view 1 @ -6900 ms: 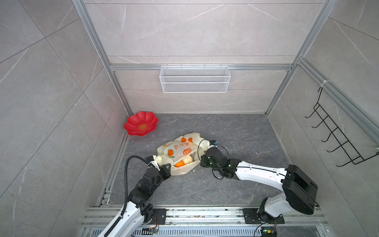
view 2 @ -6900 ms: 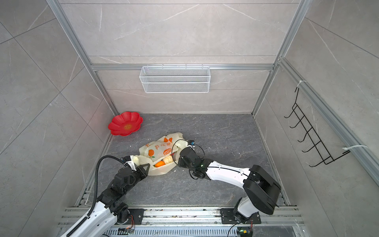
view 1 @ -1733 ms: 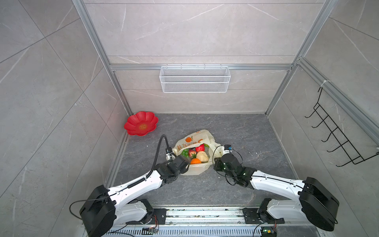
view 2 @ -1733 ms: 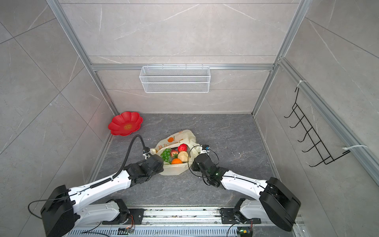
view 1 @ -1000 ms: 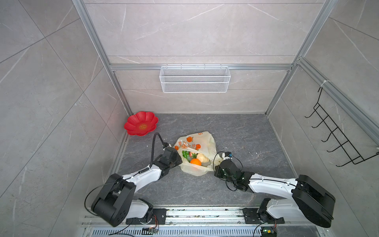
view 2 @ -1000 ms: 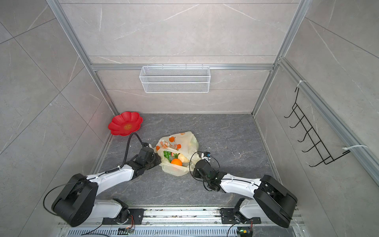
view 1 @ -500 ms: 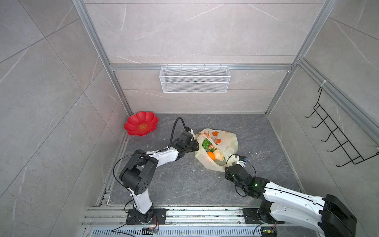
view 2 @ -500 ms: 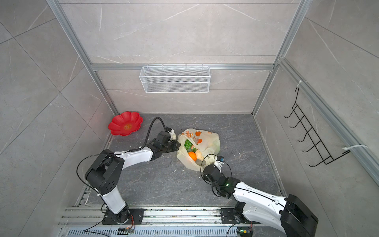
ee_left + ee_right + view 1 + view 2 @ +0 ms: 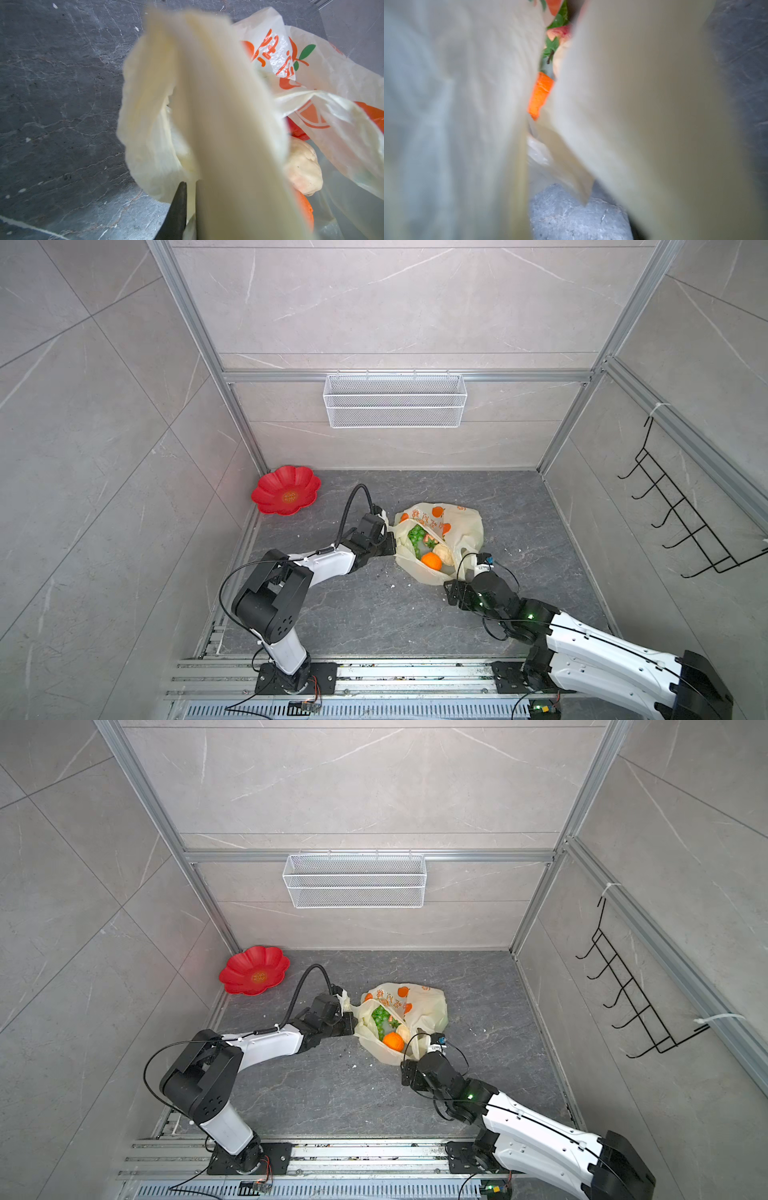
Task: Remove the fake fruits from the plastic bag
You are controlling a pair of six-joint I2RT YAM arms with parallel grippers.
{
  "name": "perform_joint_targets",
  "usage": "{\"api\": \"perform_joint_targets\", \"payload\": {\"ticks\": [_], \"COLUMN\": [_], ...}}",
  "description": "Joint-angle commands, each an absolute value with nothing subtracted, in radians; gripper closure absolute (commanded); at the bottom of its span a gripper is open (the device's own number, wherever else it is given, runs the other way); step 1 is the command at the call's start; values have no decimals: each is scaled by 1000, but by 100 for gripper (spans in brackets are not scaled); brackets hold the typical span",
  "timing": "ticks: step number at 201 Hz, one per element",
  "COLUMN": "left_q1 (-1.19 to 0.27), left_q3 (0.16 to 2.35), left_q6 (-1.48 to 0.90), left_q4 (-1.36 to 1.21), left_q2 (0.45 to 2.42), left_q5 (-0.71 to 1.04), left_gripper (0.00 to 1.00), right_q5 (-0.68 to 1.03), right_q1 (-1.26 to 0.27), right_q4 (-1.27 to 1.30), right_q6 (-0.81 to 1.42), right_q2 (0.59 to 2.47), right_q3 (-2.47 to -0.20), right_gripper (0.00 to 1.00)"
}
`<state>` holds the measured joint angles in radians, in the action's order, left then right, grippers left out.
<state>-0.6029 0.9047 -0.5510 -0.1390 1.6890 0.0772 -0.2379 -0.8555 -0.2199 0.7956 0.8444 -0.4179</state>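
Grey stone floor of a tiled cell is recorded in both top views, with the plastic bag lying crumpled near the middle, mouth gaping. It is thin, cream-yellow and printed with orange fruit and red script. Inside, the fake fruits are noted: a green grape bunch, a strawberry, a pale fruit and an orange. The left gripper is clamped on its left edge. The right gripper sits just beside the near edge; its jaw state cannot be told. In the left wrist view, a blurred cream strip of the plastic bag is seen pinched beside one dark finger, the pale fruit beyond. In the right wrist view, blurred plastic bag film fills most of the field and hides the fingers; a sliver of the orange shows through a gap.
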Motion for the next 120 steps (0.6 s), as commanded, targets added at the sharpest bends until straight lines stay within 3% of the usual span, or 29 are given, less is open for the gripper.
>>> {"api": "perform_joint_targets", "payload": {"ticks": [1, 53, 86, 106, 120], "left_q1": [-631, -705, -710, -710, -711], "left_q3": [908, 907, 898, 900, 899], "left_q6": [-493, -457, -466, -475, -468], "left_q4": [-168, -156, -160, -123, -87], "left_q2": [1650, 1641, 1631, 1606, 1562], "left_q5": [53, -47, -64, -72, -71], "left_gripper": [87, 86, 83, 73, 57], "right_q5": [-212, -393, -425, -438, -442], "right_q1": [-864, -866, -867, -866, -867], "right_q4": [-285, -635, -702, -718, -715], "right_q6": [736, 752, 703, 667, 654], "right_q2": [770, 650, 661, 694, 700], "right_q3": [-416, -562, -638, -689, -707], "right_gripper": [9, 7, 7, 7, 7]}}
